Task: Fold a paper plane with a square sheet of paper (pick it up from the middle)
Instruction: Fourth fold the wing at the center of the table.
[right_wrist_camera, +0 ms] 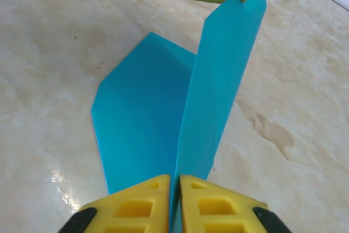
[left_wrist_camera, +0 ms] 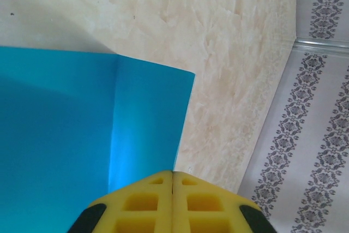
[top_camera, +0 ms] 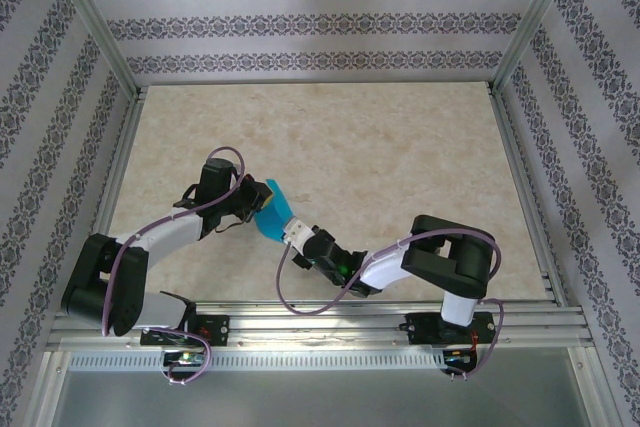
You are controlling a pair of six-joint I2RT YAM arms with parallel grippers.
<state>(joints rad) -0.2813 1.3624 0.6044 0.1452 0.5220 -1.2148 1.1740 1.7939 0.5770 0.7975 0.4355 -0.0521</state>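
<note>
**A:** Where is the sheet of paper (top_camera: 272, 209)?

**B:** On the counter (top_camera: 400, 147), left of centre and toward the near edge, between the two arms. It is teal-blue and partly folded.

**A:** Folded how?

**B:** From the right wrist, one panel lies flat on the marbled surface, its far corners cut at an angle. A narrower panel stands up from a crease along that panel's right side and runs away toward the other arm.

**A:** And the right claw (right_wrist_camera: 175, 179)?

**B:** Its yellow fingers (right_wrist_camera: 136, 205) are pressed together on the near end of the crease, with the paper passing between them.

**A:** The left claw (left_wrist_camera: 172, 177)?

**B:** In its own wrist view the two fingers meet with no gap, and the paper's edge runs right up to their tips. From the right wrist, it pinches the top far corner of the upright panel.

**A:** Do the claws touch each other?

**B:** No. They are apart, with the raised panel spanning between them. From overhead they face each other across the sheet, the left from the upper left and the right from the lower right.

**A:** Is the whole sheet off the counter?

**B:** The held panel is raised and the flat one rests on the surface.
</note>
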